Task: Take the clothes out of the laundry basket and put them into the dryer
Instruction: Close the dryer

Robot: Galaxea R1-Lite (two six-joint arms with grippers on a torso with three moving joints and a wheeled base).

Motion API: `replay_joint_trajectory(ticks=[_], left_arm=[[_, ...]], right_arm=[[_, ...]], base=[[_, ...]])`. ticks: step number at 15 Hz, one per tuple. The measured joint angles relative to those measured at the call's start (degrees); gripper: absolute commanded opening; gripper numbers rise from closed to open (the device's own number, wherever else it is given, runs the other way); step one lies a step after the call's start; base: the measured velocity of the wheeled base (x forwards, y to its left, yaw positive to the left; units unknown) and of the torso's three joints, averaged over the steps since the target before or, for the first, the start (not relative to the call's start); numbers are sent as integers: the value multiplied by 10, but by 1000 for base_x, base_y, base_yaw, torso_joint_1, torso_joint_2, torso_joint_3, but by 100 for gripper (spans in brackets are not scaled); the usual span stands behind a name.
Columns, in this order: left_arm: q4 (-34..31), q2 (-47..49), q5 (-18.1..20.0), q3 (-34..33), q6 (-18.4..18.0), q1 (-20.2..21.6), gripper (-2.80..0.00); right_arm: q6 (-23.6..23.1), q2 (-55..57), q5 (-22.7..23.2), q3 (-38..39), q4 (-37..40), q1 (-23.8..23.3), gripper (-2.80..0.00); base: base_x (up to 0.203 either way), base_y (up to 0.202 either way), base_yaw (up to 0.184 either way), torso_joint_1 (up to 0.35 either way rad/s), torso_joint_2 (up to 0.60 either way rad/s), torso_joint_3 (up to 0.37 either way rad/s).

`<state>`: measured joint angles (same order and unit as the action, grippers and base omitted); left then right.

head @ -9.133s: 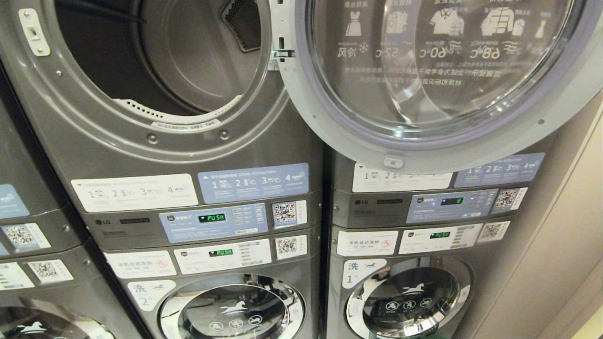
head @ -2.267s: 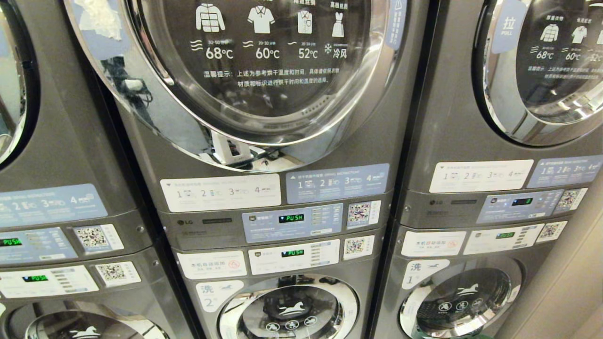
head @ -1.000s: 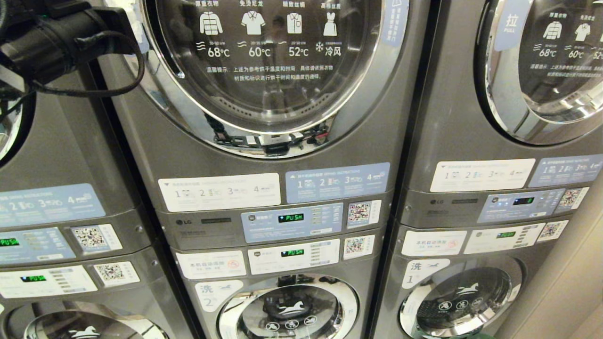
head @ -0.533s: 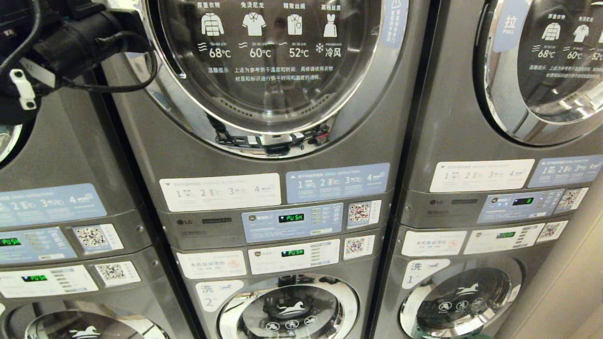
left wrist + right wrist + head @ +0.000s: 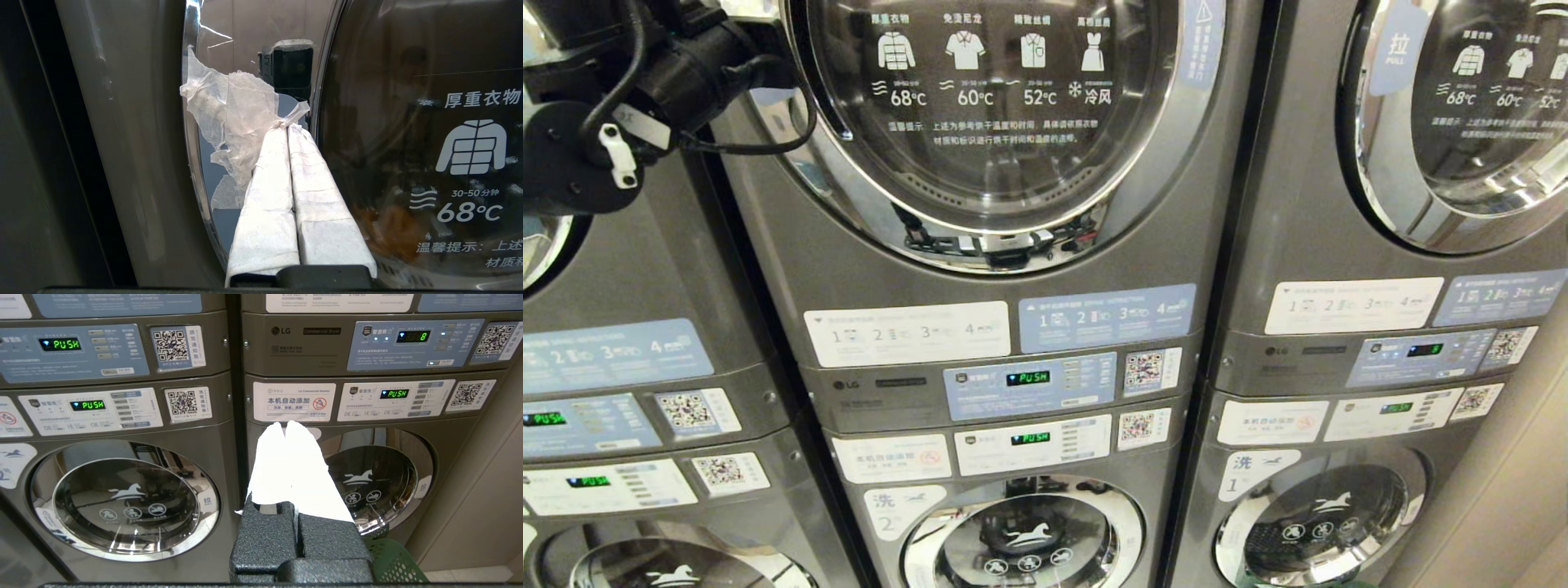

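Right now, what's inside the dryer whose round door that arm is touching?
Through the closed dryer door only the bare metal drum back shows; no clothes are visible. The lower drum is hidden by the door's rim and reflections. The left gripper, shut, sits at the torn tape on the rim.

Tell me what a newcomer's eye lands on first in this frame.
First the closed dryer door, a chrome-ringed porthole printed with garment icons and temperatures, top centre of the head view. Next the black left arm raised at upper left, its left gripper shut with taped fingers against the door's rim, where torn tape clings.
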<state>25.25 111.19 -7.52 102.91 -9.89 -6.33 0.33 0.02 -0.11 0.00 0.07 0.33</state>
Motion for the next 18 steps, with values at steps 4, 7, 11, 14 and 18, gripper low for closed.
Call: replay_joint_trajectory(ticks=[4, 7, 11, 14, 18], left_arm=[[-11, -22, 6, -2, 3, 2, -280], [-32, -108, 17, -33, 3, 1, -280], [-100, -291, 38, -141, 2, -2, -280], [-165, -451, 42, -322, 2, -1, -280], [-261, -706, 42, -680, 6, 0, -280]], right_arm=[[0, 0, 0, 0, 0, 0, -280], [0, 0, 0, 0, 0, 0, -280], [-1, 0, 0, 0, 0, 0, -280], [0, 0, 0, 0, 0, 0, -280], [0, 0, 0, 0, 0, 0, -280]], base=[[0, 0, 0, 0, 0, 0], [0, 0, 0, 4, 11, 2], [0, 0, 0, -8, 4, 6], [0, 0, 0, 0, 0, 0], [0, 0, 0, 0, 0, 0]])
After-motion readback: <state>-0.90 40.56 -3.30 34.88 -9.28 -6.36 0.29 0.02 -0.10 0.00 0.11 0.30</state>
